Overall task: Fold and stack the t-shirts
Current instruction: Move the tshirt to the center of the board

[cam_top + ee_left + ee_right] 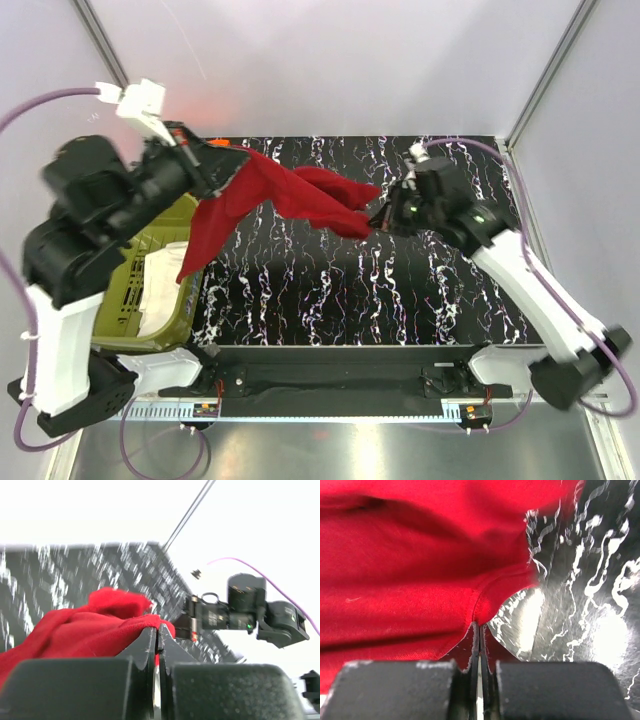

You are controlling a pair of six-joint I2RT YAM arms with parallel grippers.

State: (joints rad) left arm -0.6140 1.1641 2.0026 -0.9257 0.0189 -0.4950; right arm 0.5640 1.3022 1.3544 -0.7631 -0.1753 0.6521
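Crimson cloth hangs in mid-air: the red t-shirt, stretched out just right of the green tub, is held by the left gripper and the right gripper, each clamped tight on an edge. Such shallow bites could slip and drop it crumpled.

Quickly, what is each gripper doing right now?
Left gripper: closed on the red t-shirt.
Right gripper: closed on the same t-shirt.

Overhead, two close wrist views on t-shirt
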